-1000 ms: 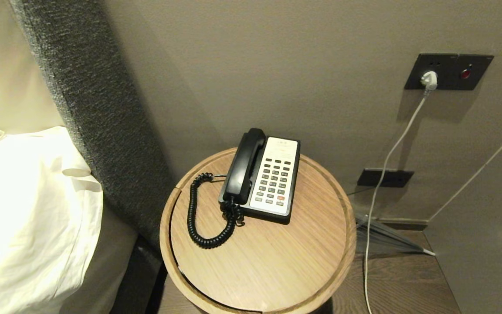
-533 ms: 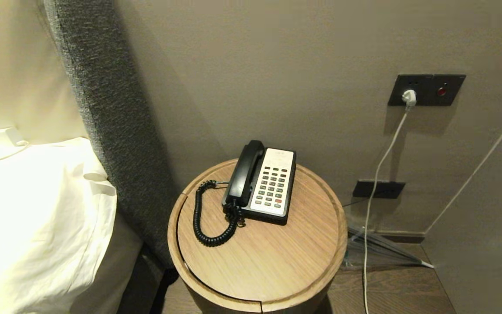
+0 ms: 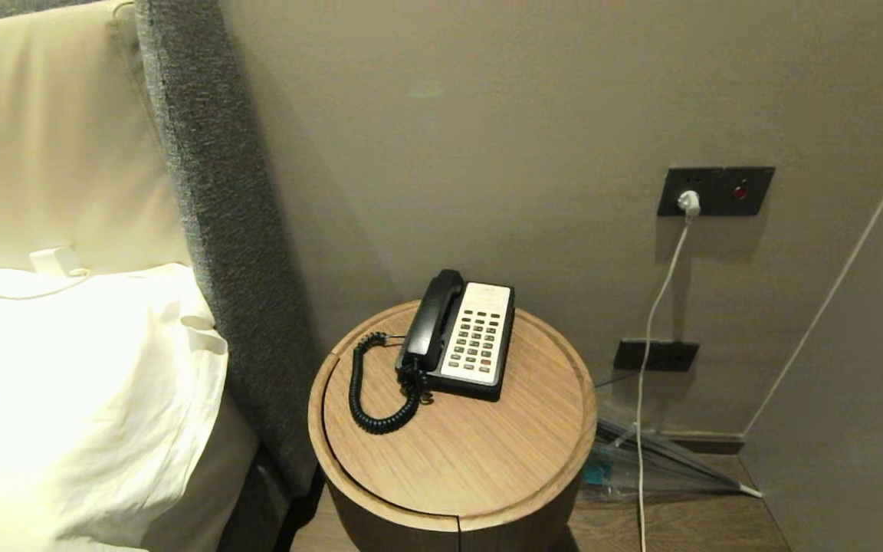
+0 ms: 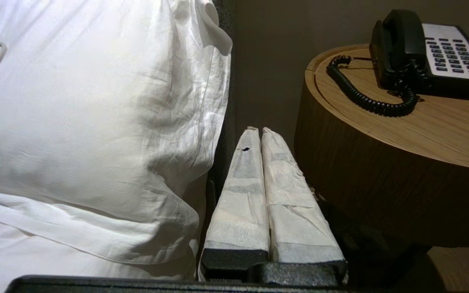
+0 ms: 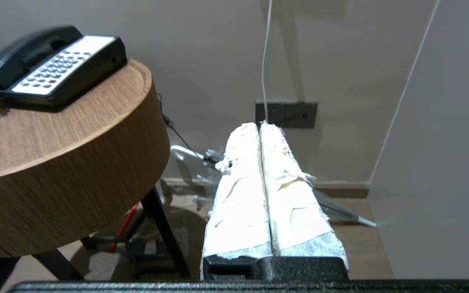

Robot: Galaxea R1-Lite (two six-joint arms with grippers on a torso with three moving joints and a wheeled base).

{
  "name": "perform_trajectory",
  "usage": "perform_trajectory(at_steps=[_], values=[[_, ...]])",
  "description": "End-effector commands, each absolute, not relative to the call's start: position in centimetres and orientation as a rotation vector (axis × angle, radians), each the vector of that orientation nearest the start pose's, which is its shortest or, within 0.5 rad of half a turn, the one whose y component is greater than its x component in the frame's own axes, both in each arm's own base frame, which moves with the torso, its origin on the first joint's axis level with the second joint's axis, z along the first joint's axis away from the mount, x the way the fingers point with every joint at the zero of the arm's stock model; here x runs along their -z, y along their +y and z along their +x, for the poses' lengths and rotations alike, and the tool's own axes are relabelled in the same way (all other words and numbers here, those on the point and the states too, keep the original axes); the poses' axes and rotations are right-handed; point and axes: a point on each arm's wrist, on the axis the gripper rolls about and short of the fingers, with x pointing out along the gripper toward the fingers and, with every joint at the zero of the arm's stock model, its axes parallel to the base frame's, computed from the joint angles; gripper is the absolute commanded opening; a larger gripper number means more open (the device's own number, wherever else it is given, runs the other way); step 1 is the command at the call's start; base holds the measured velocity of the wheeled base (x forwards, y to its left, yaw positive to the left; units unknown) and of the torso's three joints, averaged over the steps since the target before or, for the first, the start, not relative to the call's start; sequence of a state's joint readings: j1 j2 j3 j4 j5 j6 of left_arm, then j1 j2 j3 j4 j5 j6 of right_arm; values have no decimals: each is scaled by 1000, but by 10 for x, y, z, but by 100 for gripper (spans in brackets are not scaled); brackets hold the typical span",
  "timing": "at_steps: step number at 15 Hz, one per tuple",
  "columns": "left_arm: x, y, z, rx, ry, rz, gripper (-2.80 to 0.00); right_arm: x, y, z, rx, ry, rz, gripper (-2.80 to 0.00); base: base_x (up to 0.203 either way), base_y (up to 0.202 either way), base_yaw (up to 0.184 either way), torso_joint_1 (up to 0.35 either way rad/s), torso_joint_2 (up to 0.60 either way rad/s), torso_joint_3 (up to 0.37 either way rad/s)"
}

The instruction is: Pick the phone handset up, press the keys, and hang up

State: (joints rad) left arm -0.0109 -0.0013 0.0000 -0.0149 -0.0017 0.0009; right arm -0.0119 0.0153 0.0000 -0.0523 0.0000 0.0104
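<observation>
Two grippers, both parked low beside the round wooden table and outside the head view. Left gripper: padded fingers pressed together, holding nothing, in the gap between the pillow and the table's side wall. Right gripper: fingers likewise closed and empty, beyond the table's other side, pointing toward the wall outlet. Phone handset: seated in its cradle along the 9 o'clock side of the phone base, with the keypad at 3 o'clock of it; the unit stands toward 12 o'clock on the tabletop. Coiled cord: loops from the handset's near end out toward 8 o'clock. Probable hazards: an arm rising from below may strike the table rim; a lift of the handset may draw the cord taut and drag the light base; closed fingers must part before any grasp, or they will push the handset off the cradle.
</observation>
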Motion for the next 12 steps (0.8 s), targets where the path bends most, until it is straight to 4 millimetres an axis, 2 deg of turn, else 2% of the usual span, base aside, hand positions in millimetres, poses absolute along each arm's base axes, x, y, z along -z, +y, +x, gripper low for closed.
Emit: perform_trajectory(at_steps=[1,12], values=[[-75,0,-22,11,-6,0,-280,-75,0,-20,12,-13,11,-280,0,0,0,2,4,191],[-75,0,-22,12,-8,9,-280,-75,0,-20,12,-12,8,-280,0,0,0,0,1,23]])
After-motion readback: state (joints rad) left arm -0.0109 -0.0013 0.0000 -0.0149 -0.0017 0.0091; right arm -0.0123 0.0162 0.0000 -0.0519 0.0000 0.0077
